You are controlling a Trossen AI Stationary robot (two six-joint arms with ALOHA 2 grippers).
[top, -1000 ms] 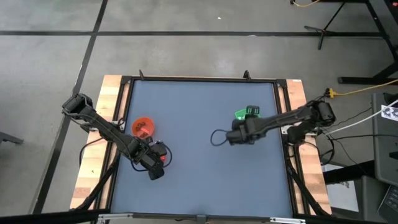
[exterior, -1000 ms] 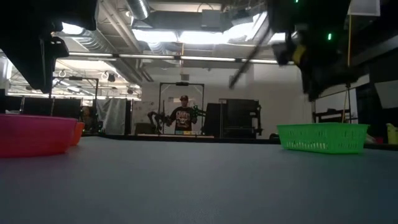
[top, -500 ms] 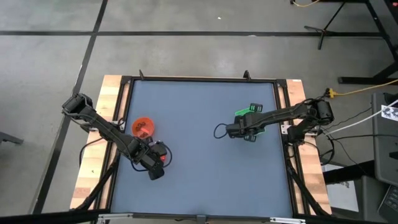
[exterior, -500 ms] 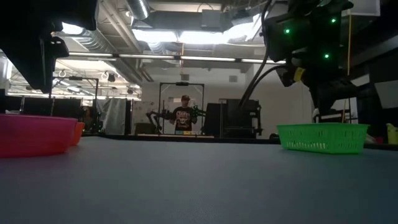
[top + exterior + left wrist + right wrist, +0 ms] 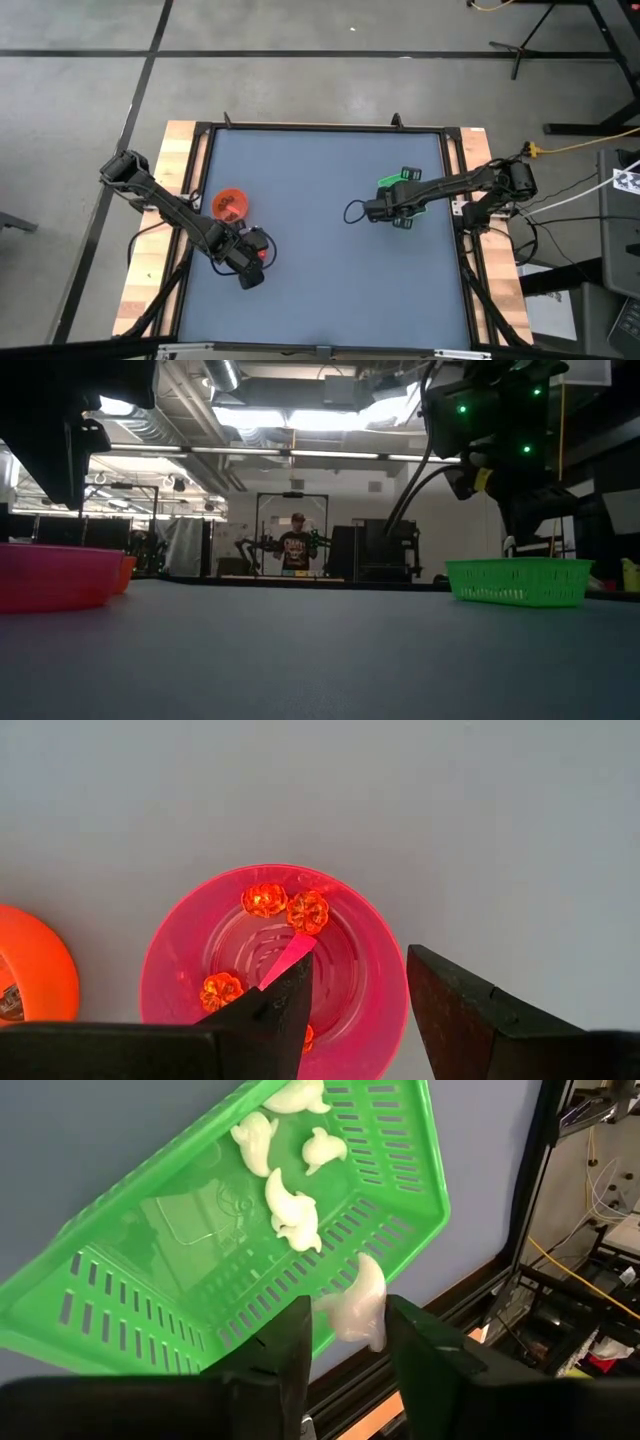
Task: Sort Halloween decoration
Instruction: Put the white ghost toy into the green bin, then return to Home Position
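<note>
Over the green tray point(image 5: 150, 1270) at the right side of the bench point(image 5: 320, 230), the right tool point(image 5: 345, 1342) pinches a white ghost-shaped piece point(image 5: 357, 1302) between its 2 dark fingers point(image 5: 283, 1350), the piece hanging just above the tray's near rim. Inside the tray lie 4 more white pieces point(image 5: 290, 1210), grouped toward one end and close to each other. From above, the right arm reaches in from the bench's right edge with its wrist directly over the tray point(image 5: 400, 187). The left tool point(image 5: 360, 995) hovers over the pink bowl point(image 5: 275, 970) near the bench's left edge, its fingers spread and holding nothing. That bowl contains several orange pumpkin pieces point(image 5: 265, 900): 2 touching side by side near the far wall, another point(image 5: 220, 990) closer in, and 1 partly hidden behind a finger. Just beside the pink bowl stands the orange bowl point(image 5: 231, 204), with small dark pieces in it that are too small to make out. Beyond the bench, a person point(image 5: 295, 548) stands far back in the room.
</note>
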